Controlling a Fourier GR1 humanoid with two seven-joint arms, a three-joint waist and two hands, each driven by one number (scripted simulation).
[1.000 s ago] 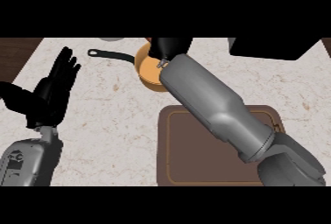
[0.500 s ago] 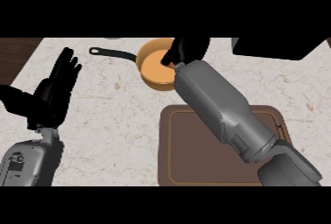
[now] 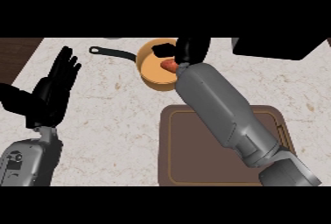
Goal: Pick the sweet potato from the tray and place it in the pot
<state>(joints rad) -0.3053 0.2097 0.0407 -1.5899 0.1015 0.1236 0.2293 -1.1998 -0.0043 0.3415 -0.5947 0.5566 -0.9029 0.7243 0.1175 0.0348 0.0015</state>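
Observation:
The orange pot [image 3: 150,70] with a long black handle stands at the back of the counter. Inside it, near its right wall, lies the reddish sweet potato [image 3: 169,65]. My right hand [image 3: 192,48] hovers over the pot's far right rim, beyond the potato; its fingers look relaxed and hold nothing. The potato shows just left of that hand's wrist. The brown tray [image 3: 187,153] sits in front, bare where it shows and partly covered by my right forearm. At the left, my left hand [image 3: 51,92] rests open with its fingers up.
A black block [image 3: 278,46] sits at the back right corner. Dark wood [image 3: 16,50] borders the counter at the back left. Speckled counter top [image 3: 110,113] lies between my left hand and the tray.
My right hand has shifted to the right across the pot. The sweet potato, hidden under the hand before, now shows inside the pot. The left hand has stayed still.

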